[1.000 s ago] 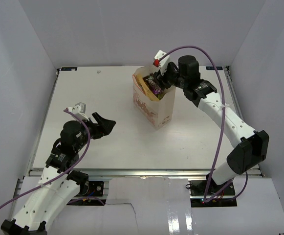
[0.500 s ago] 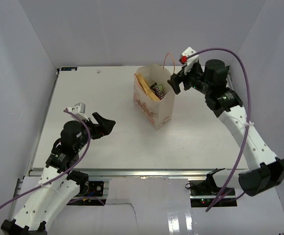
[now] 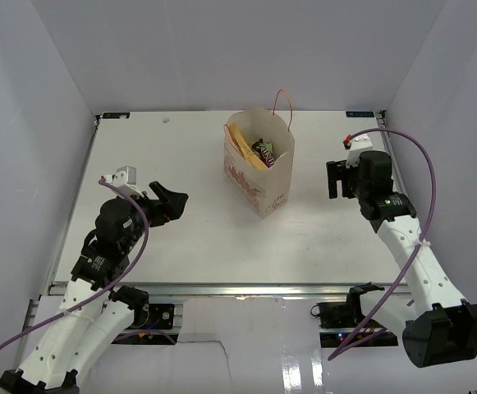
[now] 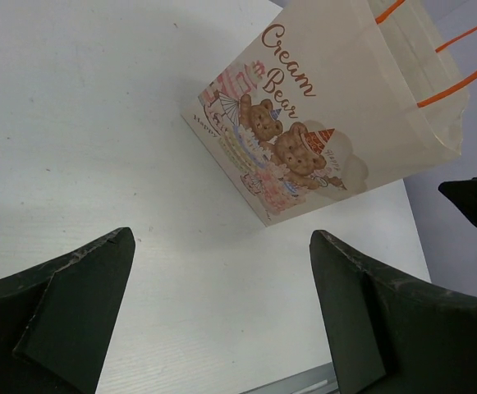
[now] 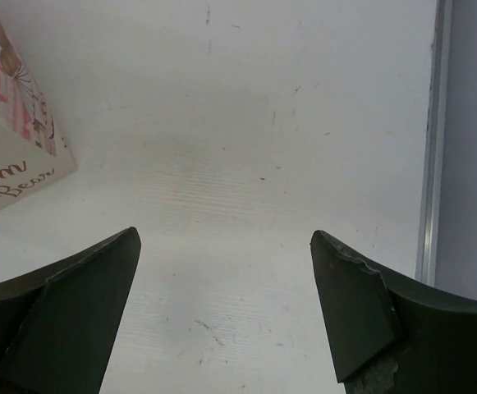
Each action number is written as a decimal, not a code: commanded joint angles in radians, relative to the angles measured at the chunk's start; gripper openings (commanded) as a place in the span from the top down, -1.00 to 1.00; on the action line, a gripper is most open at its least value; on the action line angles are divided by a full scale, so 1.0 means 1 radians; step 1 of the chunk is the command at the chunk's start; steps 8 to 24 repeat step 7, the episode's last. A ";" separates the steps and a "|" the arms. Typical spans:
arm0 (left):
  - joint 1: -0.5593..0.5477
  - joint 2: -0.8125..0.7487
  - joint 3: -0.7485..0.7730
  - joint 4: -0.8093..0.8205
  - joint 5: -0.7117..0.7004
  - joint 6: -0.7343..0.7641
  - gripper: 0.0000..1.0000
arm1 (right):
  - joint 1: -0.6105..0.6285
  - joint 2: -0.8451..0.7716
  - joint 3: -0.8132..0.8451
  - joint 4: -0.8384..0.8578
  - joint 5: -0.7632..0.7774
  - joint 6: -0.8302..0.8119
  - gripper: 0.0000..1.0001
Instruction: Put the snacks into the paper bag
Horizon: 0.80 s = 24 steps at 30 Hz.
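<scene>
The cream paper bag (image 3: pixel 263 176) stands upright at the table's middle back, with orange string handles and a bear print; it also shows in the left wrist view (image 4: pixel 320 123) and at the left edge of the right wrist view (image 5: pixel 8 156). Inside it I see the yellow crisp packet (image 3: pixel 240 146) and small candy wrappers (image 3: pixel 263 151). My left gripper (image 3: pixel 175 202) is open and empty, left of the bag. My right gripper (image 3: pixel 333 179) is open and empty, right of the bag, above bare table.
The white table (image 3: pixel 181 148) is walled by pale panels on three sides. A metal rail (image 5: pixel 429 164) runs along the table's right edge, close to my right gripper.
My right gripper has pulled out of the bag's mouth and moved right and toward the near side, empty. The purple wrapper it held now lies in the bag. The left arm shifted slightly.
</scene>
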 commanded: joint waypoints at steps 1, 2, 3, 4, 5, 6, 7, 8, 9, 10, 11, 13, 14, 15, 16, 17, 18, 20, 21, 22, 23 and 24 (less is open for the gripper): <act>-0.003 0.012 0.038 -0.002 -0.010 0.029 -0.96 | -0.013 -0.085 0.004 0.012 0.103 0.040 -0.80; -0.003 0.016 0.038 -0.002 -0.005 0.030 -0.96 | -0.013 -0.091 0.005 0.011 0.109 0.038 -0.80; -0.003 0.019 0.039 0.000 0.001 0.032 -0.96 | -0.016 -0.094 0.010 0.009 0.121 0.026 -0.80; -0.003 0.027 0.038 -0.002 0.006 0.033 -0.96 | -0.016 -0.100 0.011 0.009 0.124 0.017 -0.81; -0.003 0.030 0.039 0.000 0.009 0.033 -0.96 | -0.018 -0.102 0.011 0.011 0.126 0.008 -0.80; -0.003 0.032 0.038 0.001 0.013 0.033 -0.96 | -0.019 -0.102 0.011 0.011 0.123 0.003 -0.80; -0.003 0.035 0.036 0.001 0.019 0.035 -0.96 | -0.021 -0.102 0.011 0.007 0.109 -0.002 -0.80; -0.003 0.035 0.036 0.001 0.019 0.035 -0.96 | -0.021 -0.102 0.011 0.007 0.109 -0.002 -0.80; -0.003 0.035 0.036 0.001 0.019 0.035 -0.96 | -0.021 -0.102 0.011 0.007 0.109 -0.002 -0.80; -0.003 0.035 0.036 0.001 0.019 0.035 -0.96 | -0.021 -0.102 0.011 0.007 0.109 -0.002 -0.80; -0.003 0.035 0.036 0.001 0.019 0.035 -0.96 | -0.021 -0.102 0.011 0.007 0.109 -0.002 -0.80; -0.003 0.035 0.036 0.001 0.019 0.035 -0.96 | -0.021 -0.102 0.011 0.007 0.109 -0.002 -0.80; -0.003 0.035 0.036 0.001 0.019 0.035 -0.96 | -0.021 -0.102 0.011 0.007 0.109 -0.002 -0.80; -0.003 0.035 0.036 0.001 0.019 0.035 -0.96 | -0.021 -0.102 0.011 0.007 0.109 -0.002 -0.80; -0.003 0.035 0.036 0.001 0.019 0.035 -0.96 | -0.021 -0.102 0.011 0.007 0.109 -0.002 -0.80; -0.003 0.035 0.036 0.001 0.019 0.035 -0.96 | -0.021 -0.102 0.011 0.007 0.109 -0.002 -0.80; -0.003 0.035 0.036 0.001 0.019 0.035 -0.96 | -0.021 -0.102 0.011 0.007 0.109 -0.002 -0.80; -0.003 0.035 0.036 0.001 0.019 0.035 -0.96 | -0.021 -0.102 0.011 0.007 0.109 -0.002 -0.80; -0.003 0.035 0.036 0.001 0.019 0.035 -0.96 | -0.021 -0.102 0.011 0.007 0.109 -0.002 -0.80; -0.003 0.035 0.036 0.001 0.019 0.035 -0.96 | -0.021 -0.102 0.011 0.007 0.109 -0.002 -0.80; -0.003 0.035 0.036 0.001 0.019 0.035 -0.96 | -0.021 -0.102 0.011 0.007 0.109 -0.002 -0.80; -0.003 0.035 0.036 0.001 0.019 0.035 -0.96 | -0.021 -0.102 0.011 0.007 0.109 -0.002 -0.80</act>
